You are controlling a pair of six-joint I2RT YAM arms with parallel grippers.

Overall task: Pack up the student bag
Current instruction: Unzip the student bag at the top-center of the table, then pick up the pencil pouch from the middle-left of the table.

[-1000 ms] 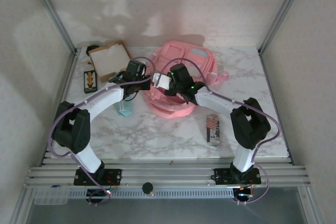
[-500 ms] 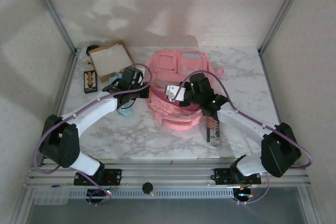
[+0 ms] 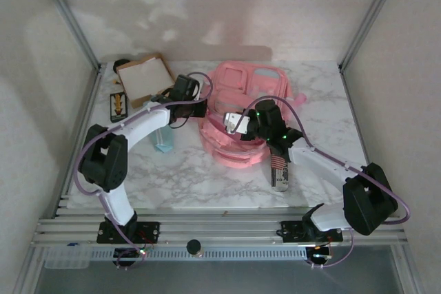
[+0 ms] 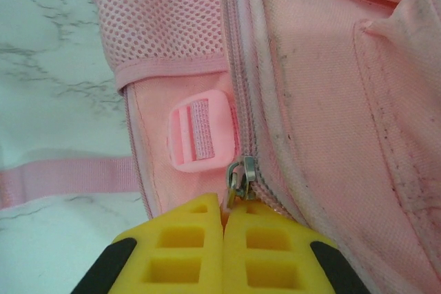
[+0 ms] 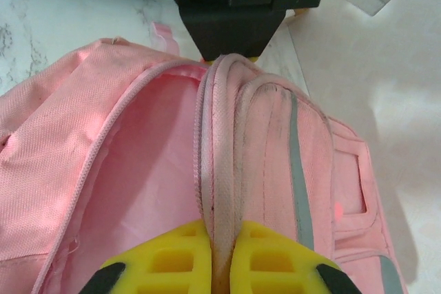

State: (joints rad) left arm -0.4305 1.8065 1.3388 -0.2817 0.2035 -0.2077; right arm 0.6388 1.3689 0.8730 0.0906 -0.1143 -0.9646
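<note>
Opening the student bag (image 3: 242, 111) at the far middle of the table (image 3: 207, 184); packing is judged not yet begun.
The zip pull (image 4: 238, 175) is pinched by the left fingers (image 4: 182, 242), the opening's rim by the right fingers (image 5: 172, 263); a blue pouch (image 3: 163, 144) and flag-printed case (image 3: 279, 170) lie outside.

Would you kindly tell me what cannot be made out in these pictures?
Top view: the light-blue pouch is partly covered by the left arm.
Top view: the print on the flag-patterned item is too small to read.
Left wrist view: the lower end of the zipper pull is hidden inside the shut left claw.
Right wrist view: the rim of the student bag, pinched in the right claw, hides whatever lies deeper inside.
</note>
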